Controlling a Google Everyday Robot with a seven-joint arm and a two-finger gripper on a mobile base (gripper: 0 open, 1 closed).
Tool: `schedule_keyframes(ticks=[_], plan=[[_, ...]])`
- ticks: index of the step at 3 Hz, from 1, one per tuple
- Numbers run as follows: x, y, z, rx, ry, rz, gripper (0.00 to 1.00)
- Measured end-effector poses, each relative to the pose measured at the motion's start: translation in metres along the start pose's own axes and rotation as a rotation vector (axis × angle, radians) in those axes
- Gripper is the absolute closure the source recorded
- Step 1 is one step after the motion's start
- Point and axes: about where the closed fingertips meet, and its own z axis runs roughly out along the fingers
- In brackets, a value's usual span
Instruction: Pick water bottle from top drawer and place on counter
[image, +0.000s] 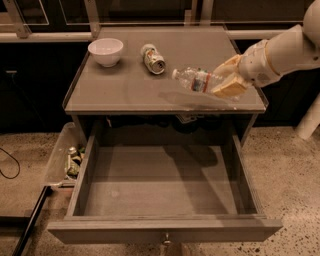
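Note:
The water bottle (196, 79) is clear crinkled plastic with a white cap and a red-and-blue label. It lies on its side in the air, cap pointing left, just above the right part of the counter (125, 90). My gripper (220, 80) comes in from the right and is shut on the bottle's bottom end. The top drawer (160, 185) is pulled fully open below the counter and is empty; its small knob (164, 241) shows on the front panel.
A white bowl (106, 51) stands at the counter's back left. A green-and-white can (153, 58) lies on its side near the back middle. A clear plastic bin (65, 159) with scraps sits on the floor left of the drawer.

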Motion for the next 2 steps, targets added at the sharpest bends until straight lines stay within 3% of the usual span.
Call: schedule_keyframes(ticks=[2], plan=[[0.000,-0.071,0.021,-0.004,-0.095,-0.032,1.00]])
